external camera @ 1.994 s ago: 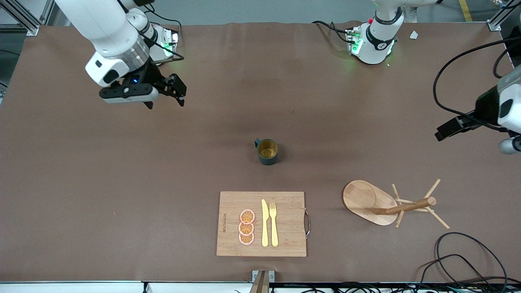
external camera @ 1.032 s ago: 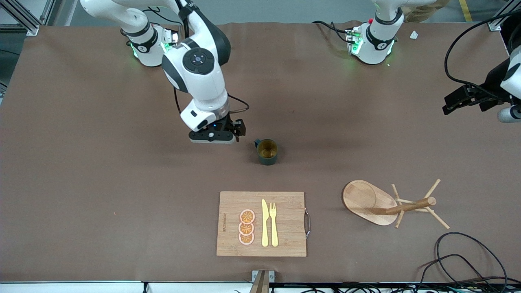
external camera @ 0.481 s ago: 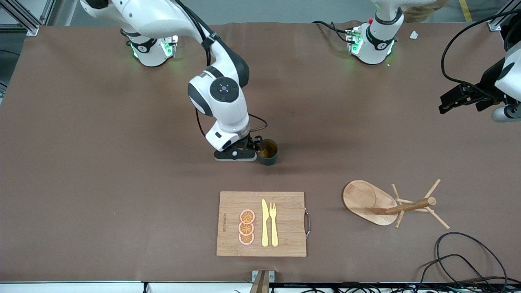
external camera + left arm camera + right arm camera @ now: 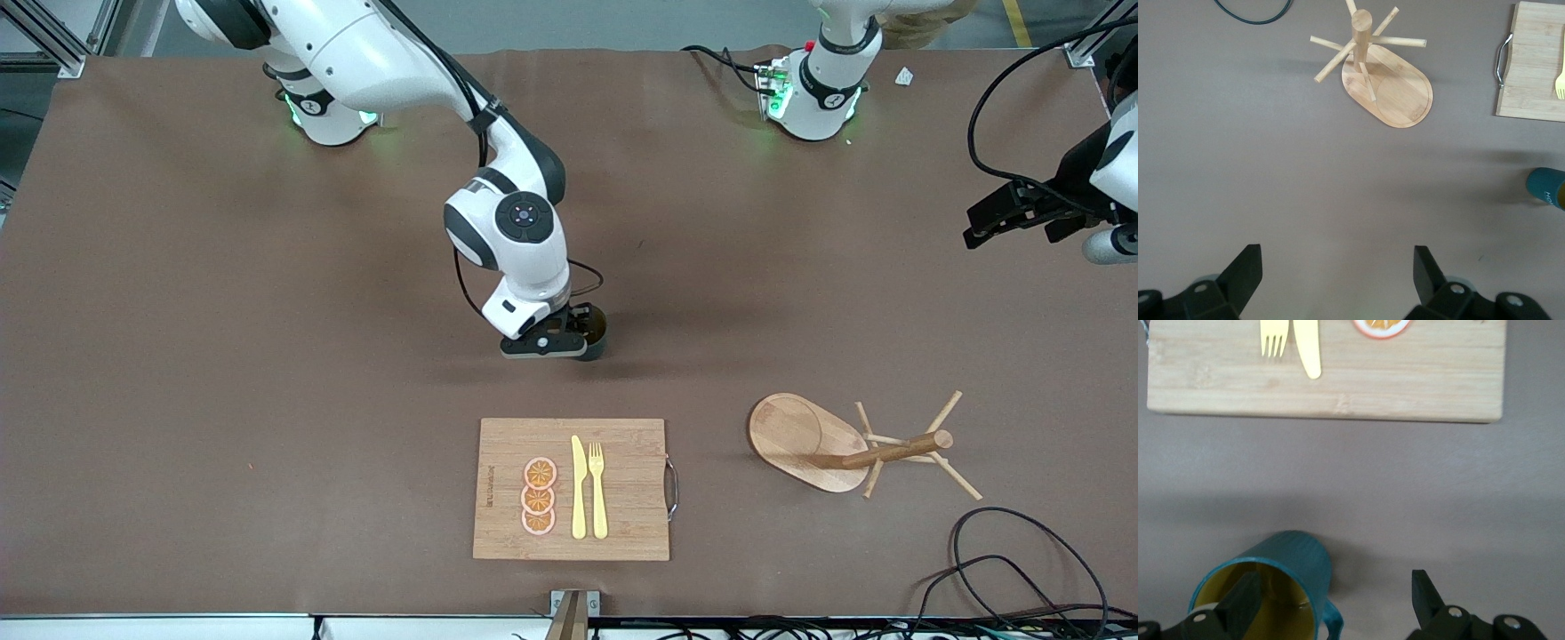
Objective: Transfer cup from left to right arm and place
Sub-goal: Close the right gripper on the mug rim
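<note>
The cup [image 4: 598,333], a dark teal mug with a tan inside, stands upright mid-table, farther from the front camera than the cutting board. My right gripper [image 4: 580,331] is down at it and open. In the right wrist view one finger [image 4: 1241,603] is above the cup's opening and the other finger [image 4: 1423,590] is outside, with the wall and handle between them; the right gripper [image 4: 1335,587] is above that wall. My left gripper [image 4: 976,227] hangs open and empty over the table at the left arm's end, waiting. In its wrist view the left gripper [image 4: 1337,257] frames bare table, with the cup [image 4: 1546,187] off at the edge.
A bamboo cutting board [image 4: 631,524] lies near the front edge with a yellow knife [image 4: 579,489], a fork [image 4: 597,489] and three orange slices [image 4: 539,496]. A wooden peg rack [image 4: 845,444] stands toward the left arm's end. Black cables [image 4: 1005,551] lie at that front corner.
My right arm swung from its end of the table to the cup and came down, bringing one finger over its opening. The cup has not moved. The left arm barely shifted.
</note>
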You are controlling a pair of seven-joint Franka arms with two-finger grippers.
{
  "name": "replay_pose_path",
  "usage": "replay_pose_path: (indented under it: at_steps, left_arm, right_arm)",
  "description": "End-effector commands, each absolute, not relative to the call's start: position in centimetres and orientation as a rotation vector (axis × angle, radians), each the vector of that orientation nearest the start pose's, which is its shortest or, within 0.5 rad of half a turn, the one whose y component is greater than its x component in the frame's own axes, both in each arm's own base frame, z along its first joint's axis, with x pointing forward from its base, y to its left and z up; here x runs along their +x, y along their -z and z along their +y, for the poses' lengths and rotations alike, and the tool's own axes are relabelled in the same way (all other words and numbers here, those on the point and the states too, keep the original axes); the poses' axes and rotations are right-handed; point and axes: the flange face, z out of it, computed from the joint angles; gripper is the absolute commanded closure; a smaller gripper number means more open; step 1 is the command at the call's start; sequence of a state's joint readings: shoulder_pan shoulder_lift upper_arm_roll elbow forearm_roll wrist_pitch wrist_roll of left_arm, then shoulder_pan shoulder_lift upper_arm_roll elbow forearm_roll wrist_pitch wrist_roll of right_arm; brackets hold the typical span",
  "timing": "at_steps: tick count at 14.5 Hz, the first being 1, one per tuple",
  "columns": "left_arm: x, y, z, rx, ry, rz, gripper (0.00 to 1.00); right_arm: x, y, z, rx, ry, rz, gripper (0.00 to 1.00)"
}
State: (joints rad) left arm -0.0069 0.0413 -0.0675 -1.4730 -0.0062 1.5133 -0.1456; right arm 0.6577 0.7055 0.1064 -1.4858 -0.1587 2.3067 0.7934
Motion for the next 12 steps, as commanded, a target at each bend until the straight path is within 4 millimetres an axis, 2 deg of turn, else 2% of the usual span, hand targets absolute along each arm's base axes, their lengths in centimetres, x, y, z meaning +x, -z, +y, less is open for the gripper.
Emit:
replay_pose_path:
  at_steps: [1, 4, 5, 6, 7, 8, 10, 11, 12]
  left_arm:
    - [56.1, -64.6, -3.8, -3.148, 0.006, -0.111, 0.00]
    - [56.1, -64.6, -3.7, -3.148, 0.006, -0.111, 0.00]
    - [56.1, -64.6, -3.7, -3.148, 0.006, -0.113, 0.00]
    - [56.1, -64.6, -3.6, -3.146, 0.004, -0.113, 0.00]
    - [56.2, -64.6, -3.5, -3.137, 0.008, -0.116, 0.00]
    - [56.2, -64.6, -3.4, -3.134, 0.008, -0.114, 0.00]
    - [56.1, -64.6, -3.4, -3.133, 0.006, -0.119, 0.00]
    - [56.2, -64.5, -3.4, -3.134, 0.006, -0.114, 0.00]
    - [56.2, -64.6, -3.4, -3.134, 0.008, -0.112, 0.00]
  right_arm:
    - [53.0, -26.1, 50.5, -3.105, 0.222, -0.089, 0.00]
    - [52.5, -24.8, 50.8, -3.120, 0.212, -0.108, 0.00]
    - [52.6, -24.4, 50.7, -3.123, 0.210, -0.111, 0.05]
    - [52.8, -24.5, 50.7, -3.108, 0.227, -0.107, 0.17]
    - [53.2, -24.6, 50.4, -3.093, 0.240, -0.094, 0.36]
    - [53.5, -24.5, 50.2, -3.090, 0.237, -0.082, 0.61]
    - [54.0, -24.5, 49.6, -3.089, 0.232, -0.054, 0.75]
    - [53.8, -24.5, 49.8, -3.088, 0.232, -0.061, 0.95]
    - [53.5, -24.4, 50.2, -3.090, 0.228, -0.064, 0.98]
